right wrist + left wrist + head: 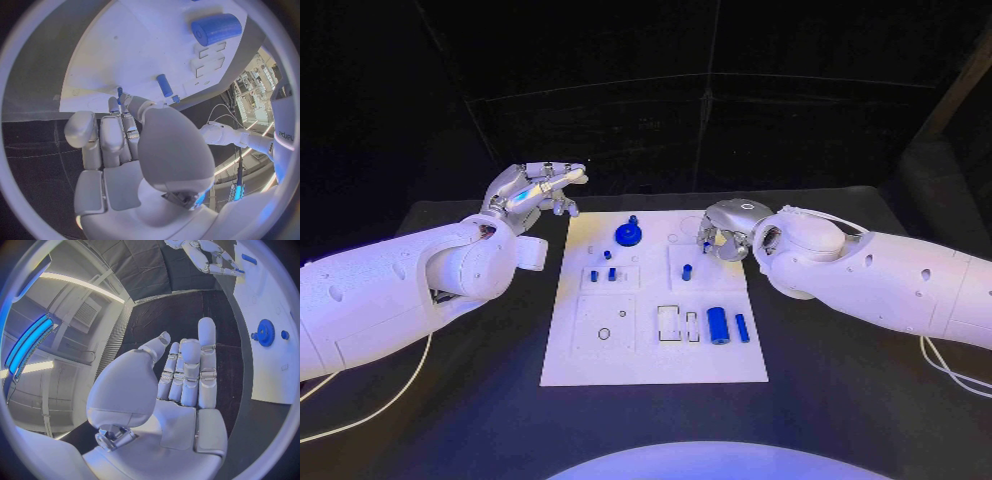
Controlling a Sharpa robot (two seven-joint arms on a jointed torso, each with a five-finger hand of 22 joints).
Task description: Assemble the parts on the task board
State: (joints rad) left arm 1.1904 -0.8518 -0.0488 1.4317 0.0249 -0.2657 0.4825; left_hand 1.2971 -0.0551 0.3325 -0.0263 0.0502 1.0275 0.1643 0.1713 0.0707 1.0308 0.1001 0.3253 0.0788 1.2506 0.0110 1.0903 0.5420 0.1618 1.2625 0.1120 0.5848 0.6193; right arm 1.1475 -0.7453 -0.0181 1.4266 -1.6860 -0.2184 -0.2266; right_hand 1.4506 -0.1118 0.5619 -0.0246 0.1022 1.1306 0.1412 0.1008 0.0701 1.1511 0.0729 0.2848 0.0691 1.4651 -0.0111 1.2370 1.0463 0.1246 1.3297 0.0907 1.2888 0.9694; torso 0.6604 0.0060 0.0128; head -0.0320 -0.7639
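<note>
**Right hand over upper board, left hand waiting aside**

At upper left of the head view, the left hand (531, 190) raised just off the upper left corner of the white board (574, 365), not touching it. Fingers (187, 370) straight and close together in the left wrist view, palm bare, nothing held. Probably parked there to leave the board free for the other arm.

In the middle, the board lying flat on the black table (848, 420). Near its upper edge, a blue gear (629, 234) standing on the plate. Below it, several small blue pegs (603, 272), set in their own places. Lower right of the board: two white rectangular slots (678, 322), then a thick blue cylinder (717, 325) and a thin blue pin (741, 328) lying side by side, probably waiting for pickup.

At right, the right hand (727, 232) bent down over the upper right part of the board. In the right wrist view, fingertips (120, 102) close to a small blue peg (119, 92) near the board's edge; cannot tell if really pinched or only touched. Another short blue peg (164, 85) just beside.

Judgement: task early, most parts loose.
</note>
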